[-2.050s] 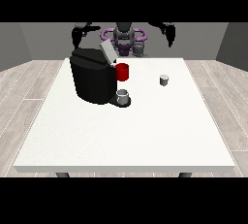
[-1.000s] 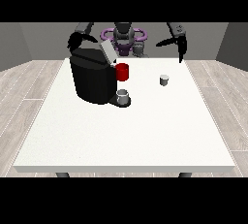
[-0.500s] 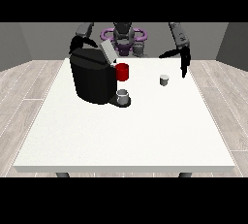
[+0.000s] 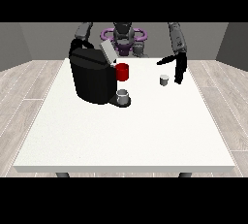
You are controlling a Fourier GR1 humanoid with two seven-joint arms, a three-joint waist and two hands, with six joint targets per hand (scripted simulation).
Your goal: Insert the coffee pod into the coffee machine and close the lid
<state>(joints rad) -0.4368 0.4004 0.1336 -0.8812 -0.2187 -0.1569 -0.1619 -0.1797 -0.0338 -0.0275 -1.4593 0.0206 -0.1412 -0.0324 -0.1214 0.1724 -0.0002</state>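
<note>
1. the coffee pod (image 4: 164, 79), small and pale, stands upright on the white table (image 4: 121, 131), well to the view's right of the coffee machine (image 4: 93, 76). it is not yet in the machine.
2. my hand at the view's right (image 4: 178, 69) hangs just beside the pod, on its right, with the fingers pointing down and straight and the thumb stretched out apart toward the view's left above the pod. nothing is held; i cannot tell whether any finger touches the pod.
3. my hand at the view's left (image 4: 75, 46) is up behind the machine's top corner, mostly hidden, so i cannot tell how it is set.
4. the machine's lid (image 4: 107, 52) stands tilted up and open, so the slot looks ready to take a pod.
5. a red part (image 4: 122, 72) sits on the machine's front, and a grey cup (image 4: 123, 95) stands on its tray below.
6. by my reckoning the task is at its start: the grasp is still to be made, then the carry across to the open top, the drop into the slot, and last the lid pushed down.
</note>
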